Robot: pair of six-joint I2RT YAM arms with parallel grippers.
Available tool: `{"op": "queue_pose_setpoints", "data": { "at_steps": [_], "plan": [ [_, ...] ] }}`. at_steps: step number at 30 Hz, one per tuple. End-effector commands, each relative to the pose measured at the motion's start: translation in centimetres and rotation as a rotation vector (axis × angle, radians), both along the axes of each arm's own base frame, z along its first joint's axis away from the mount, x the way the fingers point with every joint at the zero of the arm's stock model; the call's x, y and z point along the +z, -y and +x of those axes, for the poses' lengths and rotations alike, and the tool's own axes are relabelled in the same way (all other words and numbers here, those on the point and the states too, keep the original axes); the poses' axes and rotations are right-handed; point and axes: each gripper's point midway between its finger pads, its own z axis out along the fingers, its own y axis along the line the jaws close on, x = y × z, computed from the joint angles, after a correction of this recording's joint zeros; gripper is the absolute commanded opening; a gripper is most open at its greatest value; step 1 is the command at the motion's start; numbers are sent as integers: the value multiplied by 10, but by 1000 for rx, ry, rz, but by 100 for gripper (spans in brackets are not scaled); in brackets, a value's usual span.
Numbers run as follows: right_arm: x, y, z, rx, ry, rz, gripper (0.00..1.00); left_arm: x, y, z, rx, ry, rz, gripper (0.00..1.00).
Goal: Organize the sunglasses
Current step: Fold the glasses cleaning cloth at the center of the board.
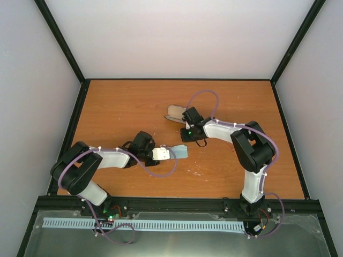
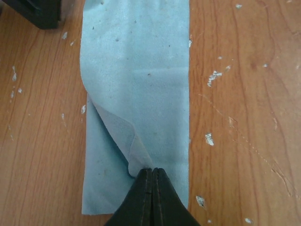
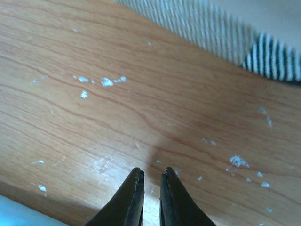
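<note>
left of centre in the top view, the left gripper (image 2: 151, 173) was clamped on a fold of the blue cloth (image 2: 136, 70); tugging could bunch it. further right, the right gripper (image 3: 151, 178) sat slightly apart and empty beside the striped case (image 3: 207, 28). the sunglasses were not visible.

table (image 2: 244, 94) = wood-grain top, semi-gloss w/ white scuff flecks; cloth (image 2: 136, 70) matt soft blue fabric; case (image 3: 207, 23) ribbed striped textile.

Sunglasses: not discernible in any cam view; look, pose & pos. impossible to tell.
</note>
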Motion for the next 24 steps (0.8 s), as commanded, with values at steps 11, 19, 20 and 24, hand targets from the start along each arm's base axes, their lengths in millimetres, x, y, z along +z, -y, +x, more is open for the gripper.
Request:
{"op": "queue_pose_setpoints", "data": {
  "at_steps": [11, 19, 20, 24],
  "plan": [
    [31, -9, -7, 26, 115, 140, 23, -22, -7, -17, -213, 142, 99, 2],
    [52, -46, -20, 150, 130, 229, 29, -30, -12, -24, -262, 166, 127, 2],
    [52, -51, -21, 166, 127, 233, 29, -33, -14, -26, -265, 164, 134, 2],
    [43, -66, -34, 224, 82, 210, 28, -40, -18, -31, -275, 159, 150, 2]
  ]
}}
